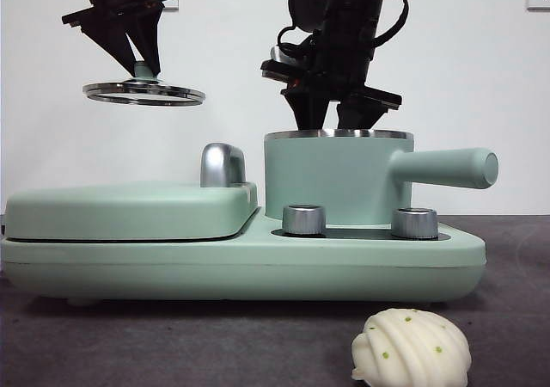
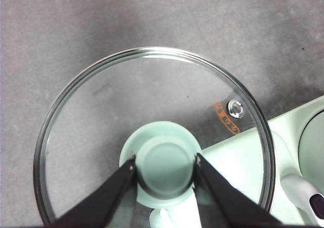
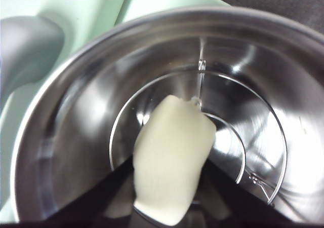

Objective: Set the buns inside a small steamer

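Observation:
The small steamer (image 1: 335,181), a mint-green pot with a steel rim and a long side handle (image 1: 447,168), stands open on the appliance. My right gripper (image 1: 331,122) reaches down into it, opening to let go of the smooth cream bun (image 3: 172,162), which is inside the steel interior (image 3: 76,116) above the rack. The ridged white bun with green specks (image 1: 412,348) lies on the table in front of the appliance. High at the left, my left gripper (image 1: 146,70) is shut on the green knob (image 2: 164,164) of the glass lid (image 1: 144,93), holding it level in the air.
A flat mint-green hinged griddle (image 1: 129,208) with a chrome handle (image 1: 222,163) takes up the appliance's left half. Two steel dials (image 1: 303,219) (image 1: 414,223) sit on the base (image 1: 241,267) before the pot. Dark table runs around it.

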`<move>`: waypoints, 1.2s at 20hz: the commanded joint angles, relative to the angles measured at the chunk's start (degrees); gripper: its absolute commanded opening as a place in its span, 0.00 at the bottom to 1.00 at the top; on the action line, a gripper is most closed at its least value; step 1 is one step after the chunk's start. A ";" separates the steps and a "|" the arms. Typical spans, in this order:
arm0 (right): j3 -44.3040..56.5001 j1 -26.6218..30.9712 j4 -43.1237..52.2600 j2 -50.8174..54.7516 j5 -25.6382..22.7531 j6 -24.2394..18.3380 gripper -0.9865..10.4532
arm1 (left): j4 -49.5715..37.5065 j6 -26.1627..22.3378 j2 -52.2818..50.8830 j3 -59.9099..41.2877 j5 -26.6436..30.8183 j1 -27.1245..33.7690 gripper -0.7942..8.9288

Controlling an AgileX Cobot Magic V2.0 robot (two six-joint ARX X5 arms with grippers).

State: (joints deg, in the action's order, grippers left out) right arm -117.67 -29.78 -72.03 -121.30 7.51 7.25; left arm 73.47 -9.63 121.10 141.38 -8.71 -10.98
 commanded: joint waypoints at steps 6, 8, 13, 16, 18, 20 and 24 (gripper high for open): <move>-2.25 -0.11 1.51 -1.55 0.20 -1.25 0.49 | -1.49 0.24 -0.44 2.69 -0.09 0.83 0.17; -3.89 -0.09 0.87 -1.14 0.17 -1.31 0.49 | -1.51 0.24 -0.44 2.69 -0.09 0.92 0.17; -12.39 -0.09 -9.22 0.72 -0.04 -2.16 0.49 | -1.40 0.28 -0.44 2.69 -0.11 1.18 0.17; -11.82 -0.55 -9.35 4.81 -0.09 -1.88 0.49 | -1.36 0.31 -0.44 2.69 -0.11 1.18 0.17; -10.27 -1.40 -9.42 8.79 -0.07 -1.73 0.49 | -1.31 0.94 -0.44 2.69 -0.11 1.18 0.17; -6.38 -2.36 -9.42 13.70 -0.04 -1.53 0.49 | -1.27 1.14 -0.44 2.69 -0.11 1.22 0.17; 8.31 -4.68 -9.40 26.88 -0.11 -0.81 0.49 | -1.29 1.14 -0.44 2.69 -0.11 1.22 0.17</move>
State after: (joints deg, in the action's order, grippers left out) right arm -108.77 -34.17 -76.93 -93.86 7.49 5.98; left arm 73.43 -8.95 121.10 141.38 -8.71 -9.76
